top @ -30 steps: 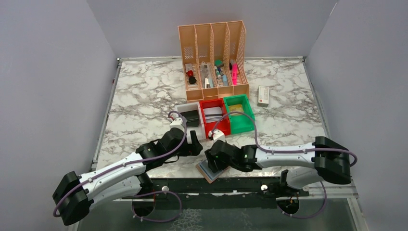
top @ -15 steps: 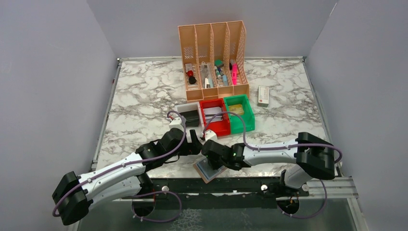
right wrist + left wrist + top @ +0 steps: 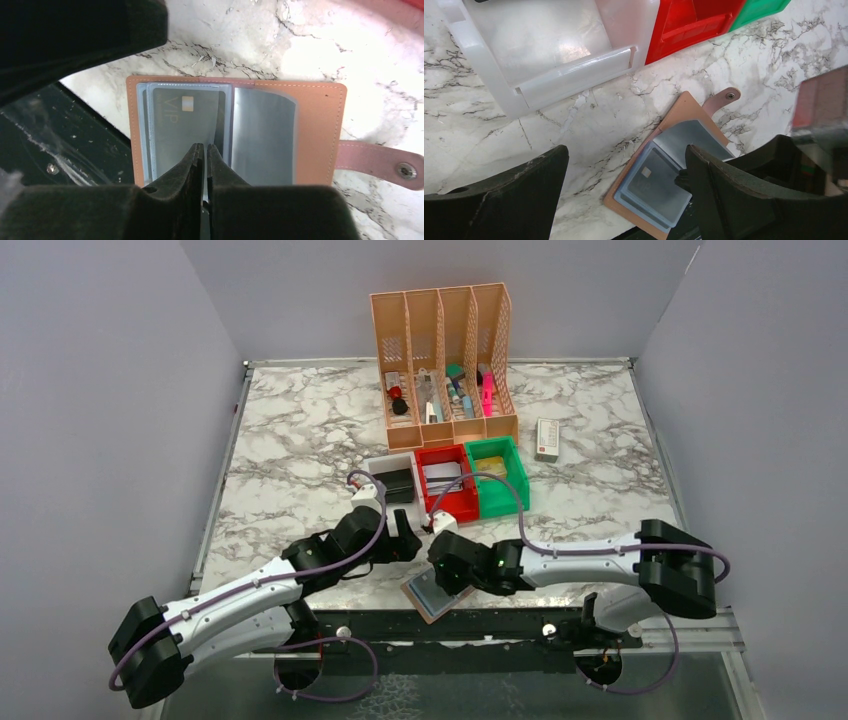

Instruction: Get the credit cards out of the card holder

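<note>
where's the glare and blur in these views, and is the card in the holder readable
Left wrist: glare whitens the white bin; a blurred reddish shape fills the right edge. Right wrist: the marble table washes out at upper right, but VIP on the top credit card in the card holder reads clearly. Top external: even light, sharp, lettering too small.

I operate in a robotics lab cell — indicators follow. Plain grey partition walls stand on three sides of a marble-patterned tabletop. My left arm and right arm are bolted at its near edge — a peach file rack, red bin and green bin stand beyond.
</note>
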Tool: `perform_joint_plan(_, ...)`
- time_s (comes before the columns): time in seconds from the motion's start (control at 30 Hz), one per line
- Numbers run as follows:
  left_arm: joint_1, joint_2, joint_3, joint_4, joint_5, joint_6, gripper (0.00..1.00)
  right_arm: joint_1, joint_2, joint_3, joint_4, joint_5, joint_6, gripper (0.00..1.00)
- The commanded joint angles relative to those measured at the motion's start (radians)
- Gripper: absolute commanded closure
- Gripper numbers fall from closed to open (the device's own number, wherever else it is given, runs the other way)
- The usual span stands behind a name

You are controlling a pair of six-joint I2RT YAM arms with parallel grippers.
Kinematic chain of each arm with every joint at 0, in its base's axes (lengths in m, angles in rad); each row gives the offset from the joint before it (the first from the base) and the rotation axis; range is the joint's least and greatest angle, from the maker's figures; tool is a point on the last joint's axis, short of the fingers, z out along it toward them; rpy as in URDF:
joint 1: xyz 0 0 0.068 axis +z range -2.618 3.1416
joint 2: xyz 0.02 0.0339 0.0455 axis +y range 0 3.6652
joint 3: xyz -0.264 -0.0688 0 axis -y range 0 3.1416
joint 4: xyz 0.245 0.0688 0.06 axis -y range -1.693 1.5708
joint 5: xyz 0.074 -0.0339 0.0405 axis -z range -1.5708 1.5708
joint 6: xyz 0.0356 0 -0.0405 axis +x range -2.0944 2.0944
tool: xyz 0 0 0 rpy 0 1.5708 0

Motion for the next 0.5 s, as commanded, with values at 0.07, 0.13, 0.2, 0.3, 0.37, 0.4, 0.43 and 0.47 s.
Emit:
perform_joint_plan(0.07,-0.005,-0.036,-0.017,0.019,-0.025,-0.002,0.1,0.005,-0.12,-0.029,0.004,0.038,0.006,0.7)
perform_joint_plan(0.13,-0.005,-0.038,-0.017,0.017,-0.027,-0.002,0.1,0.006,-0.138,-0.043,0.004,0.027,0.007,0.59)
perform_joint_plan(0.2,-0.005,-0.04,-0.012,0.014,-0.028,0.001,0.1,0.005,-0.141,-0.051,0.0,0.002,0.004,0.52)
perform_joint_plan(0.3,-0.005,-0.038,-0.007,0.012,-0.034,0.003,0.1,0.006,-0.127,-0.058,0.002,-0.048,-0.006,0.42)
perform_joint_plan(0.37,-0.005,-0.036,-0.007,0.013,-0.035,0.001,0.1,0.007,-0.116,-0.066,0.006,-0.075,-0.008,0.38)
perform_joint_plan(0.4,-0.005,-0.037,-0.007,0.012,-0.036,0.001,0.1,0.009,-0.11,-0.066,0.003,-0.082,-0.008,0.37)
perform_joint_plan(0.43,-0.006,-0.037,-0.007,0.012,-0.036,0.001,0.1,0.012,-0.103,-0.067,-0.003,-0.082,-0.007,0.37)
perform_joint_plan(0.47,-0.005,-0.036,-0.008,0.011,-0.037,0.001,0.1,0.017,-0.095,-0.068,-0.01,-0.079,-0.007,0.36)
